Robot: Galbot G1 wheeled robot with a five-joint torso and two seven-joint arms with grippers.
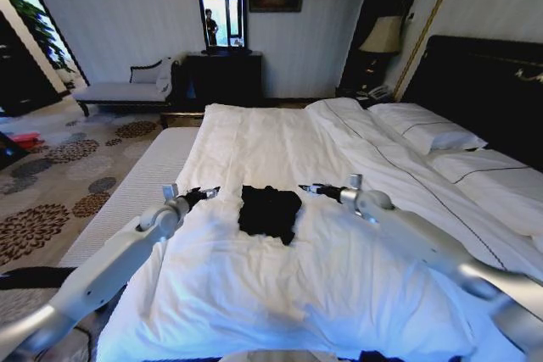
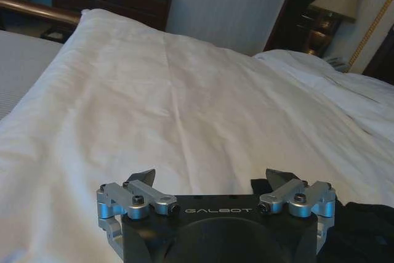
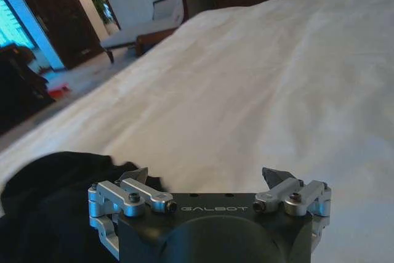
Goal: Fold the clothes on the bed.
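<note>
The black T-shirt (image 1: pixel 269 212) lies bunched in a small dark heap on the white duvet (image 1: pixel 280 286) of the bed (image 1: pixel 127 197), about midway across its width and nearer the foot edge than the pillows (image 1: pixel 433 135), which sit up against the dark headboard (image 1: pixel 475 82) at the far right. I have both arms stretched forward over the foot half of the bed, one on each side of the shirt. My left gripper (image 1: pixel 204 193) hangs just beside the shirt's left edge, on the side toward the bed's left edge, with its fingers spread apart and nothing between them; from the left wrist camera I see my left gripper (image 2: pixel 212 180) with its two dark fingertips (image 2: pixel 143 177) standing wide, the black cloth (image 2: pixel 363 229) showing next to one of them and bare duvet (image 2: pixel 184 103) running on ahead. My right gripper (image 1: pixel 316 187) hangs just beside the shirt's right upper corner, its fingers also parted and holding nothing; from the right wrist camera my right gripper (image 3: pixel 206 177) has the crumpled black shirt (image 3: pixel 49 207) lying close by one fingertip (image 3: pixel 136 175), and whether that tip touches the cloth I cannot tell. Beyond the bed's far end stand a dark dresser (image 1: pixel 222 78) with a mirror (image 1: pixel 221 8) and a pale chaise bench (image 1: pixel 127 91) on the patterned carpet (image 1: pixel 51 184).
</note>
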